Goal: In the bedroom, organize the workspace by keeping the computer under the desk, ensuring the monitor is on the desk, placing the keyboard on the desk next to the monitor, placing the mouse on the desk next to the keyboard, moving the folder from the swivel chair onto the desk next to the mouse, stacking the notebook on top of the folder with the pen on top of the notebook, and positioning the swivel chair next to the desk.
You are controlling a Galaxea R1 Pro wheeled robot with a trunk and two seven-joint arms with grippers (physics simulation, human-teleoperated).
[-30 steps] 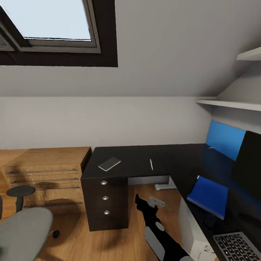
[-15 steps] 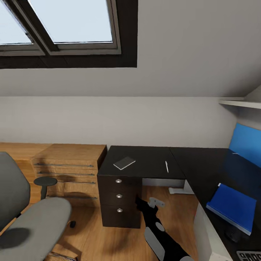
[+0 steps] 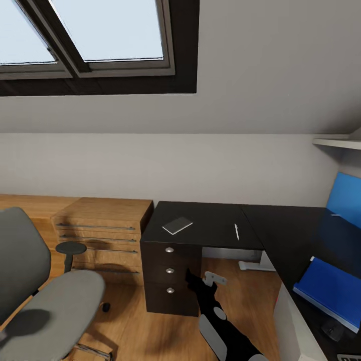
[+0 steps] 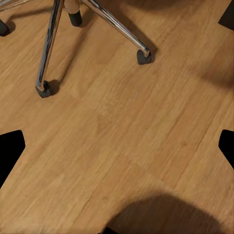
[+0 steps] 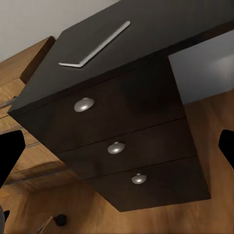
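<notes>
Since the frame a second back, my head camera has swung left: the swivel chair (image 3: 45, 296) now takes up the lower-left of the head view, and the monitor and keyboard have slid out past the right edge. The things themselves have not shifted on the desk (image 3: 210, 235).

Notebook (image 3: 177, 225): flat on the desk's short wing, above the drawer stack, ahead of and above my right gripper (image 3: 198, 282). My right wrist camera sees it edge-on as a thin grey slab (image 5: 95, 45) on the black top.
Pen (image 3: 236, 231): lying on the same wing, well apart from the notebook, toward the desk's corner.
Folder (image 3: 332, 292): flat on the long wing, far to the right of my right gripper. A small dark object sits just beside its near edge; too dim to name.

Three round drawer knobs (image 5: 84, 104) face my right wrist camera, close ahead. A wooden chest (image 3: 103, 230) with bar handles stands against the desk's left end.

Right fingers: dark tips at both edges of the wrist view, spread wide, nothing between them.
Left fingers: dark tips likewise at both edges, wide apart, over bare wood floor (image 4: 122, 131); the chair's chrome legs (image 4: 48, 48) and casters lie just beyond.
</notes>
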